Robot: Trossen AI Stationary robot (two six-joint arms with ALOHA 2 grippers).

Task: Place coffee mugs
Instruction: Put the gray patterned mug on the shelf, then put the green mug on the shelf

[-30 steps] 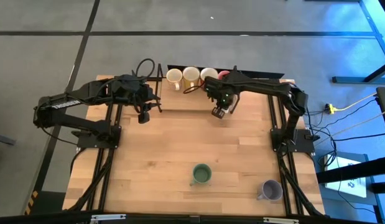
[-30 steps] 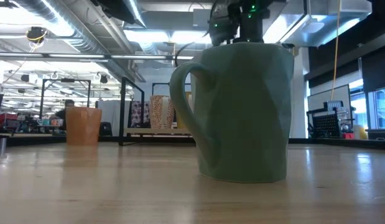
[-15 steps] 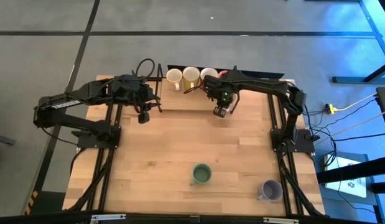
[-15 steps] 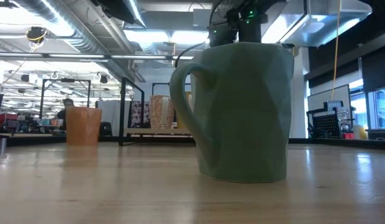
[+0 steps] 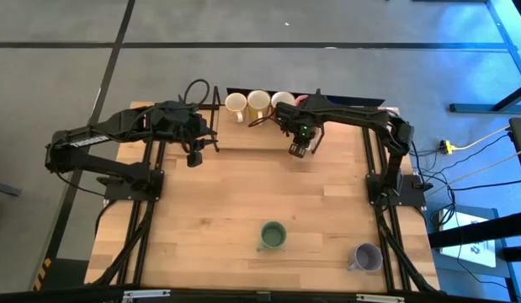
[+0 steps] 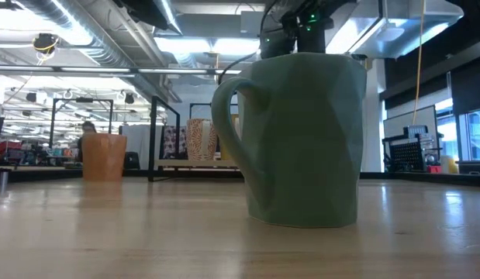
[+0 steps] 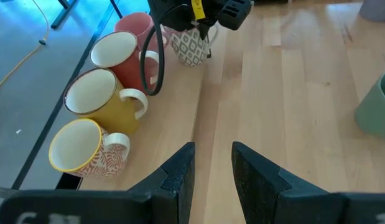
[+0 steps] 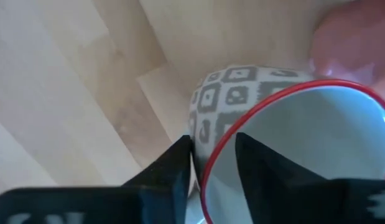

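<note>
Patterned mug [image 8: 254, 118]: cream ceramic with grey diamond print and a red rim, white inside; stands near the far edge of the surface [image 5: 226, 202], in front of a row of mugs. The right claw [image 8: 211, 162] opens over its rim, one finger outside the wall, one inside. In the left wrist view the same mug [image 7: 189, 46] shows under the right arm's dark wrist.

Row of mugs, far edge: cream mug with orange leaf print [image 7: 86, 149], yellow mug [image 7: 102, 102] and pink mug [image 7: 133, 46], all glossy, white inside, handles turned toward the surface's middle, each touching or just beside the next.

Green mug [image 5: 273, 236]: matt, faceted wall, upright near the front edge at centre; fills the low view [image 6: 302, 139], handle to its left.

Lavender mug [image 5: 366, 257]: upright at the front right corner, well apart from the green one.

Orange mug [image 6: 104, 156]: ribbed, seen in the low view far back on the left.

Right arm: reaches from its base across to the far centre, wrist bent down in front of the row.

Left claw [image 7: 211, 162]: fingers parted, empty, above bare wood planks near the row; arm folded at the far left.
</note>
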